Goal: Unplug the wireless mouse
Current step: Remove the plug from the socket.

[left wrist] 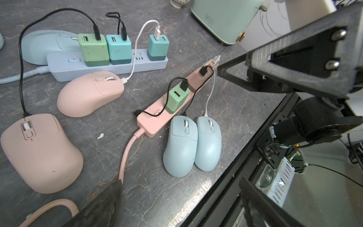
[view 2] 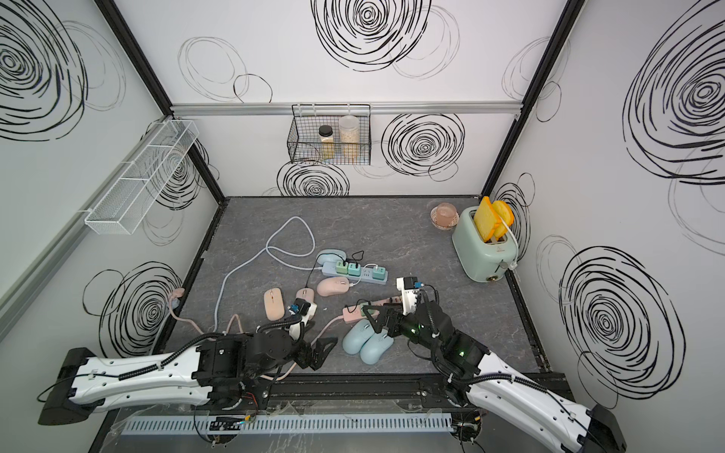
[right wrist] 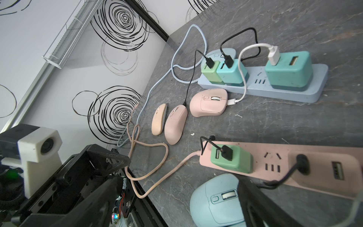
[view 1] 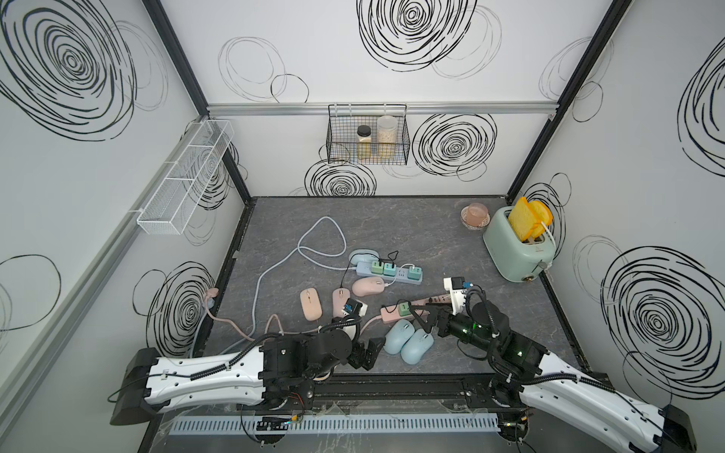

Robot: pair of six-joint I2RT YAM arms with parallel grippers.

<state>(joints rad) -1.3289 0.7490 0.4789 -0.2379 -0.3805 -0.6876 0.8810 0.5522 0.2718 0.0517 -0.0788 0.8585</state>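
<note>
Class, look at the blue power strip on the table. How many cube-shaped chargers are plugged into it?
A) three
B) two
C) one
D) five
A: the blue power strip carries three cube chargers: a light green charger, a middle teal charger and an end teal charger.

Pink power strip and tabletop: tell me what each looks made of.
The pink power strip looks like moulded plastic with a matte finish: rounded edges, even colour, no glare. The tabletop looks like dark grey stone with pale veins and a slight sheen, though it could equally be laminate or printed film.
</note>
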